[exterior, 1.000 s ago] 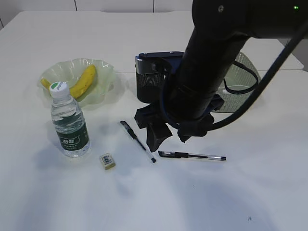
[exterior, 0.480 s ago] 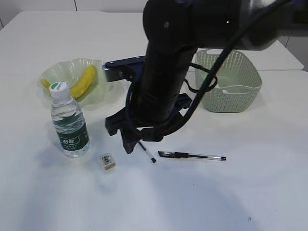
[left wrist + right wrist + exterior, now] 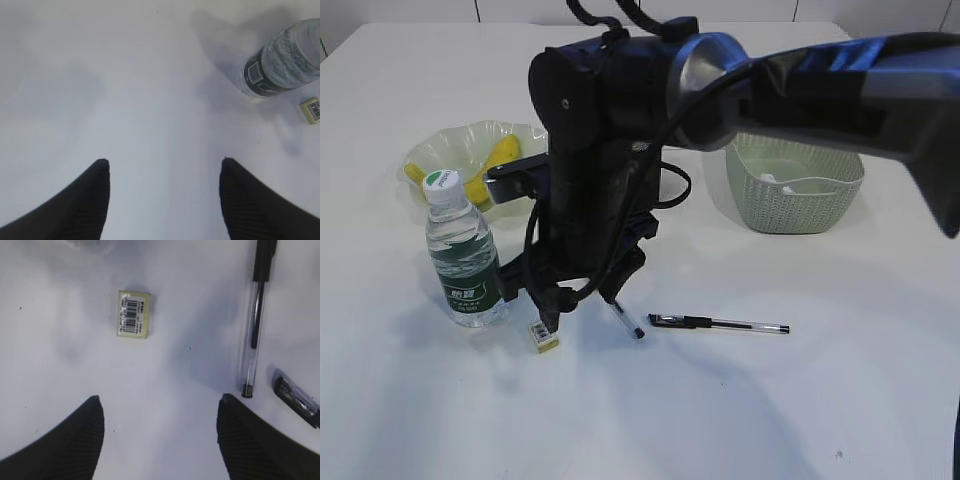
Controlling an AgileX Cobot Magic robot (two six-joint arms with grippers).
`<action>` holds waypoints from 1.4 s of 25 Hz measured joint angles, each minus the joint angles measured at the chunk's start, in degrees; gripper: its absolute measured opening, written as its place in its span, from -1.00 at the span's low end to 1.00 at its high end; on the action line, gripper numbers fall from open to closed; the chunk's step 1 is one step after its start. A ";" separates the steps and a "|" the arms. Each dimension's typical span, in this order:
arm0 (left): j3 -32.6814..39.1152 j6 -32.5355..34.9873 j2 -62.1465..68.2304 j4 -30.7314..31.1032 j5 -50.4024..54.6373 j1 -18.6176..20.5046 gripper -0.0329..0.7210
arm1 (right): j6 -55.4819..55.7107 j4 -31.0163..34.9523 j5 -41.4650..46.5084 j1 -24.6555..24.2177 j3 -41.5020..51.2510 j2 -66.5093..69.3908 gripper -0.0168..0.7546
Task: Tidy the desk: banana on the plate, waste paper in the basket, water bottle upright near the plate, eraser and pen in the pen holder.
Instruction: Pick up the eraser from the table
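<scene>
My right gripper (image 3: 570, 300) reaches across to the left and hangs open just above the eraser (image 3: 544, 336). In the right wrist view the eraser (image 3: 133, 313) lies ahead of the open gripper (image 3: 159, 400), left of centre, and a clear pen (image 3: 255, 315) lies on the right. The second pen (image 3: 718, 323) lies further right. The water bottle (image 3: 465, 260) stands upright in front of the plate (image 3: 450, 145), which holds the banana (image 3: 485, 172). White waste paper (image 3: 772, 179) shows in the basket (image 3: 795, 200). My left gripper (image 3: 163, 162) is open over bare desk. The pen holder is hidden behind my arm.
The right arm's dark bulk (image 3: 610, 150) covers the middle of the desk (image 3: 770, 400). In the left wrist view the bottle (image 3: 280, 65) and eraser (image 3: 312, 108) sit at the far right edge.
My right arm has swung left, from over the pens to above the eraser. More of the basket has come into view and the pen holder is now covered.
</scene>
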 joint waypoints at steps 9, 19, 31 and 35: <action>0.00 0.00 0.00 -0.13 -0.04 0.00 0.36 | 0.19 -0.25 0.52 0.00 -7.24 6.10 0.40; 0.00 0.00 0.00 -0.30 -0.04 0.00 0.32 | 1.13 0.09 -0.93 0.00 -10.06 10.78 0.40; 0.00 0.00 0.00 -0.30 -0.04 0.00 0.32 | 3.00 2.13 -3.25 0.00 -10.10 12.22 0.40; 0.00 0.00 0.00 -0.39 -0.04 0.00 0.32 | 4.25 2.68 -3.46 0.00 -10.19 13.31 0.40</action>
